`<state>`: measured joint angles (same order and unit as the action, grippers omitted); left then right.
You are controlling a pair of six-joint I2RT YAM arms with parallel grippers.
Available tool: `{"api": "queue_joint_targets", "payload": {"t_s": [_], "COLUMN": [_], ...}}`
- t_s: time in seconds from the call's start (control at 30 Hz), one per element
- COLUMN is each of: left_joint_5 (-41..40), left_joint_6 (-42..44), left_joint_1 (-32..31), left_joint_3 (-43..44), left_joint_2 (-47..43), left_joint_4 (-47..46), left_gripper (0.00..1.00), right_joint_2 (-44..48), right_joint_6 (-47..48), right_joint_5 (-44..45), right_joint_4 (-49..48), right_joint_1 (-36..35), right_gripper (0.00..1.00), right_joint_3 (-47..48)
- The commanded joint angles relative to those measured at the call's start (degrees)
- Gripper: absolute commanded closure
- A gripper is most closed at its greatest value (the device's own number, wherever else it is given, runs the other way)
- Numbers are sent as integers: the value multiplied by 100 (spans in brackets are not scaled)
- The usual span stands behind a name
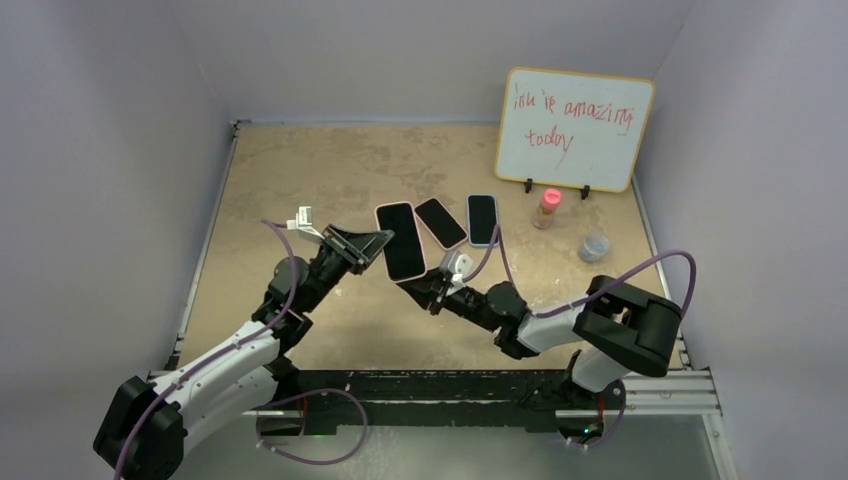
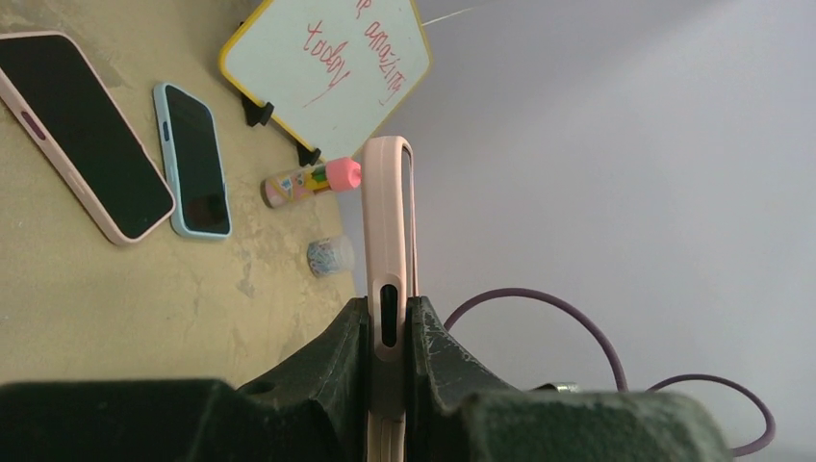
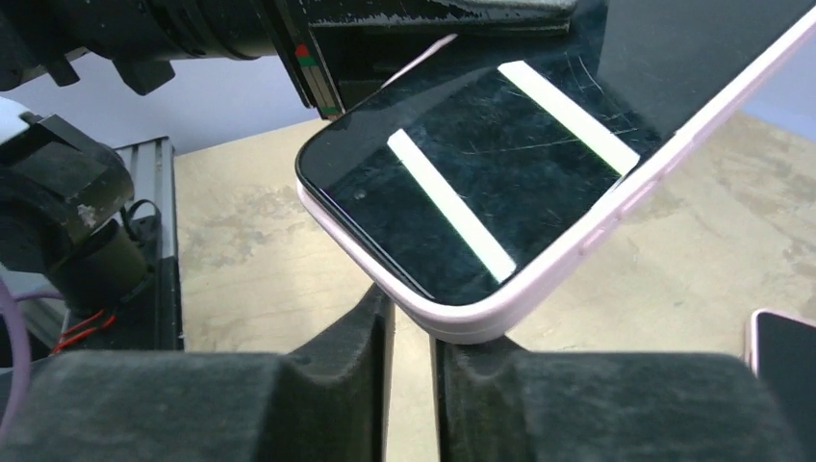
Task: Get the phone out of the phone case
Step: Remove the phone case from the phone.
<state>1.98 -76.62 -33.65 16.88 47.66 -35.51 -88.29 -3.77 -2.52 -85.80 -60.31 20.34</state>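
Note:
A phone (image 1: pixel 402 242) with a black screen sits in its pale pink case (image 2: pixel 387 221) and is held tilted above the table. My left gripper (image 1: pixel 375 243) is shut on the case's long side edge; the left wrist view shows its fingers (image 2: pixel 433 356) clamping the pink rim. My right gripper (image 1: pixel 437 290) is at the phone's near corner. In the right wrist view the phone (image 3: pixel 500 173) and its case rim (image 3: pixel 462 322) lie over the right gripper (image 3: pixel 412 308), whose jaws stand a narrow slit apart with only table showing between them.
Two more phones (image 1: pixel 441 222) (image 1: pixel 482 219) lie flat to the right of the held one. A whiteboard (image 1: pixel 575 128) stands at the back right, with a pink-capped bottle (image 1: pixel 548 208) and a small jar (image 1: pixel 594 247) in front of it. Walls close in the sides.

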Motion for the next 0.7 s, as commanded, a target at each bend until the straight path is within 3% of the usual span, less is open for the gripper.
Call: {"api": "queue_joint_targets", "payload": {"t_s": [0.0,0.13,0.23,0.4,0.67], "left_joint_5": [610,875,1286,2073,2552], "left_joint_6": [796,1063,1180,1308,1230], "left_joint_1": [27,160,420,801,834], "left_joint_3": [338,343,358,430,499], "left_joint_2": [-114,-144,-137,-98,-49], "left_joint_4": [-356,-501,-599,-790,-1173], "left_gripper": [100,100,100,100,100], "right_joint_2": [283,525,815,1377,1462], "right_joint_6": [-417,-856,-1192,-1322,-1640], "right_joint_5": [51,-23,-455,-1180,-1905], "right_joint_4": [-826,-866,-716,-19,68], "right_joint_1": [38,94,306,598,862], "right_gripper": [72,53,45,41,39], "right_joint_3": [-184,-583,-782,-795,-523]}}
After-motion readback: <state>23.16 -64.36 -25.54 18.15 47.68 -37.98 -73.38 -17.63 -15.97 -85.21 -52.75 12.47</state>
